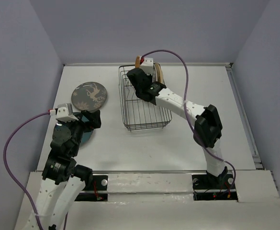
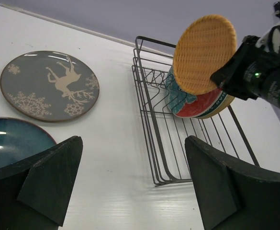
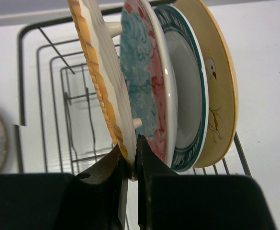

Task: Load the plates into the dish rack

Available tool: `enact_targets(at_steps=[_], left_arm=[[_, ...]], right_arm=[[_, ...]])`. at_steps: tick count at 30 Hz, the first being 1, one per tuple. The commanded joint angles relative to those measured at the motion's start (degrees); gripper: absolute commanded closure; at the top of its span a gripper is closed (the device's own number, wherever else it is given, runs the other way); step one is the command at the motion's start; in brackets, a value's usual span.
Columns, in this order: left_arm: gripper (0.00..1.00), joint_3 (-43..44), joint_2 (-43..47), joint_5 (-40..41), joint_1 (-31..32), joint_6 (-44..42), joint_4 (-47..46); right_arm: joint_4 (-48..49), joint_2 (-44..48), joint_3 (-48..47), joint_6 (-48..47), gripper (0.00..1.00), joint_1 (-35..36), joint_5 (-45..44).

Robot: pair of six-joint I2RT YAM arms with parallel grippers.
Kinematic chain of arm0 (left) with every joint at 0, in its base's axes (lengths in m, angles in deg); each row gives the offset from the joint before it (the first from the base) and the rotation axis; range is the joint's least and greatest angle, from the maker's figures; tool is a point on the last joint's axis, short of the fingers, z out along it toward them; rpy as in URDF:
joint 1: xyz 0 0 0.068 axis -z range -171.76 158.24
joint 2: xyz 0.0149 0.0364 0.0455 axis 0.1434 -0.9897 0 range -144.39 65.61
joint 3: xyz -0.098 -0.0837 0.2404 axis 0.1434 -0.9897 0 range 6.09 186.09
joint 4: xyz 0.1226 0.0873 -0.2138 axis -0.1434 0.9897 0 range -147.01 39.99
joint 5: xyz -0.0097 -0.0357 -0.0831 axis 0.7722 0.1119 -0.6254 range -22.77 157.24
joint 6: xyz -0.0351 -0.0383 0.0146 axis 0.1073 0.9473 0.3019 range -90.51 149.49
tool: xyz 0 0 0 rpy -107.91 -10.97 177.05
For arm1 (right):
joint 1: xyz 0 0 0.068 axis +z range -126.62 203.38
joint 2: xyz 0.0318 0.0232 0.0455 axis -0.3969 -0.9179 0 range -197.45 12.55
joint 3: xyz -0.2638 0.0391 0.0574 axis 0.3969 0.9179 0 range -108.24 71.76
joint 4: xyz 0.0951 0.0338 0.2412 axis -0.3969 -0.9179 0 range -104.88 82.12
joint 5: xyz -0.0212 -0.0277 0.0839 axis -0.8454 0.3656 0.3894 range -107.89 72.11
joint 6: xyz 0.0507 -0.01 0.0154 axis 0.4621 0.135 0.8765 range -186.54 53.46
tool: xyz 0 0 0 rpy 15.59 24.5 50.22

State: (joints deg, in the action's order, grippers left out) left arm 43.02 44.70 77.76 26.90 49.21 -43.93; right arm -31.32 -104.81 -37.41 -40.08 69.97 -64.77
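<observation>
- While your right gripper [image 3: 129,163] is pinched shut on the lower rim of the orange plate [image 3: 101,81], treat that thin edge hold as the weak point. Move slowly so the plate cannot pivot between the fingers.
- You have the orange plate standing on edge over the far end of the dish rack [image 1: 130,125], just beside the floral plate [image 3: 142,86]. Whether the two touch cannot be told.
- Behind the floral plate stand the white teal-rimmed plate [image 3: 187,96] and the tan plate [image 3: 221,86], all three upright in the rack.
- Bring the plate straight down into the next free slot, parallel to its neighbours. A lean toward the floral plate would likely knock face against face.
- Let go only once the rim rests on the bottom wires and a divider backs it.
- Your left gripper [image 2: 135,163] hangs with its jaws wide apart, holding nothing, above the far right side of the dark teal plate [image 2: 10,141].
- The grey plate [image 2: 49,85] lies flat on the table just beyond the teal one. Those two remain to be loaded.
- The table [image 1: 202,143] is white, smooth and slightly glossy, so flat plates will probably slide rather than lift when you nudge an edge.
- Plain lavender walls close in on three sides, and the rack's far end sits near the back wall, so you have little room beyond it.
- Mind the purple cable [image 1: 178,55] looping over the right arm.
</observation>
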Motion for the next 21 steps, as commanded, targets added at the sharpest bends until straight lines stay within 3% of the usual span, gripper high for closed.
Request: enact_targets(at_steps=[1,9,21], left_arm=[[0.01,-0.36,1.3,-0.5,2.17,-1.36,-2.53],[0.01,-0.54,2.01,-0.33,3.76,-1.27,-2.27],[0.01,-0.45,0.96,0.64,3.76,-1.18,-1.92]], right_arm=[[-0.38,-0.15,-5.0,2.37,0.93,0.61,-9.91],[-1.87,-2.7,-4.57,3.42,0.93,0.61,-10.44],[-2.66,-7.36,-2.28,7.99,0.93,0.61,-1.38]])
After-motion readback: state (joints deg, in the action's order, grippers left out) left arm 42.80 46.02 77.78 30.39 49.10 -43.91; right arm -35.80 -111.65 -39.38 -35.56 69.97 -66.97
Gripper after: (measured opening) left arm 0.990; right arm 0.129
